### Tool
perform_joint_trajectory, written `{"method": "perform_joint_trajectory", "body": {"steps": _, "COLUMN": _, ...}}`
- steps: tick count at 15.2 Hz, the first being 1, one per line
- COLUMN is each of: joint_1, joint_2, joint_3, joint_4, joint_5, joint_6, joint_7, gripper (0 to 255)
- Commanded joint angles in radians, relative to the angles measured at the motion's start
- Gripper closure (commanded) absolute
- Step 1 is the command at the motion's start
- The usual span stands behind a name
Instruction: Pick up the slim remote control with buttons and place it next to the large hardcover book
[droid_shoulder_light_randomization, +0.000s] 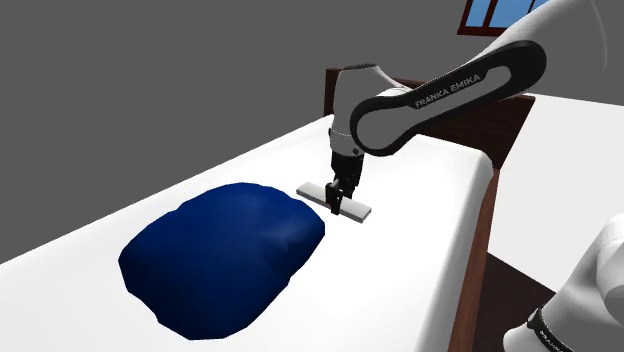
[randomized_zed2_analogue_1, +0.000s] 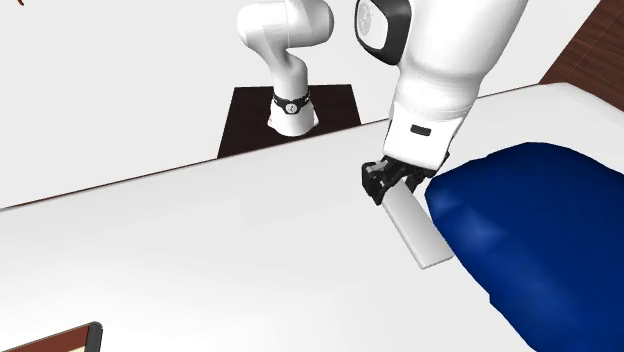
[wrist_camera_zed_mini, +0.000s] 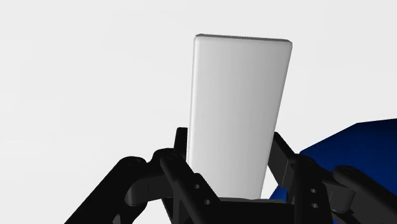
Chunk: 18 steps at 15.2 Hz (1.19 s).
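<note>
At mid-frame in the shoulder view the gripper (droid_shoulder_light_randomization: 342, 196) seems clamped across the white remote (droid_shoulder_light_randomization: 358, 209); lift it level and slowly, clear of the blue mound (droid_shoulder_light_randomization: 220, 250).

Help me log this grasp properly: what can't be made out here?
Buttons on the remote: cannot tell, its face is plain white, wrist view.
Its near end: hidden by the gripper, wrist view.
The dark-edged object: cut by the bottom edge, second exterior view; book or not, unclear.
The blue cushion: cut by the right edge there.
</note>
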Motion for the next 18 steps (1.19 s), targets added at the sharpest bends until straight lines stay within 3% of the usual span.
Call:
{"method": "perform_joint_trajectory", "body": {"steps": 1, "joint_1": 0.001, "joint_2": -0.011, "joint_3": 0.000, "joint_4": 0.016, "joint_5": 0.003, "joint_6": -0.027, "joint_7": 0.000, "gripper": 255}}
{"method": "perform_joint_trajectory", "body": {"steps": 7, "joint_1": 0.000, "joint_2": -0.042, "joint_3": -0.002, "joint_4": 0.058, "joint_5": 0.010, "joint_6": -0.098, "joint_7": -0.005, "gripper": 255}}
{"method": "perform_joint_trajectory", "body": {"steps": 18, "joint_1": -0.127, "joint_2": -0.072, "joint_3": -0.154, "joint_4": 0.022, "joint_5": 0.001, "joint_6": -0.100, "joint_7": -0.279, "gripper": 255}}
